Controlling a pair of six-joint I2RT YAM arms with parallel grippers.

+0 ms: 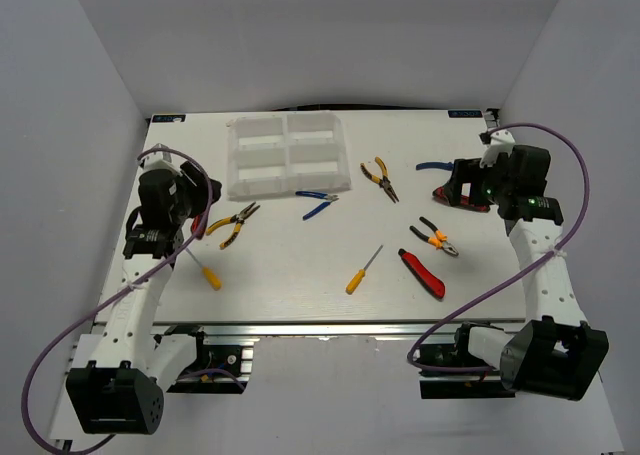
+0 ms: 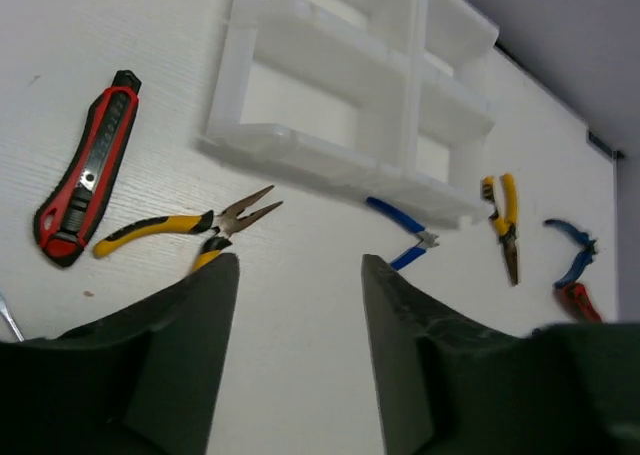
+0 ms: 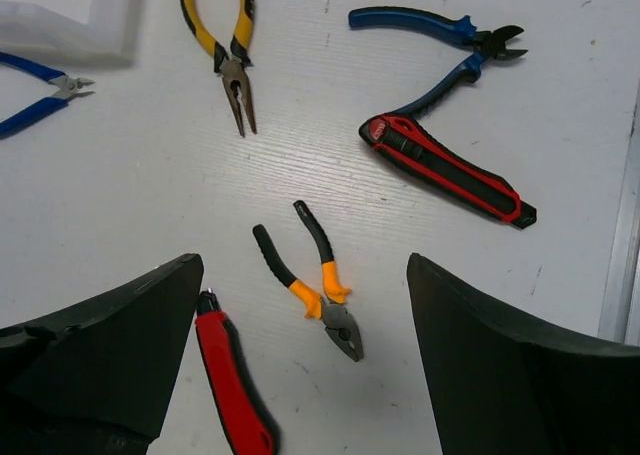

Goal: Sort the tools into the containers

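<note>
The white organiser tray (image 1: 288, 155) lies at the back of the table, its compartments empty. My left gripper (image 2: 300, 265) is open and empty above the table's left side (image 1: 185, 220). Yellow needle-nose pliers (image 2: 185, 225) and a red-and-black knife (image 2: 85, 167) lie just ahead of it. My right gripper (image 3: 303, 262) is open and empty over the right side (image 1: 462, 185). Orange-and-black pliers (image 3: 308, 297) lie between its fingers below it, with a red knife (image 3: 235, 385) by its left finger. A red-and-black knife (image 3: 450, 170) and blue cutters (image 3: 450, 45) lie beyond.
Small blue pliers (image 1: 318, 203) lie just in front of the tray, and yellow pliers to the right of it. Two yellow-handled screwdrivers (image 1: 207, 271) (image 1: 363, 269) lie towards the near edge. Grey walls stand round the table's left, back and right.
</note>
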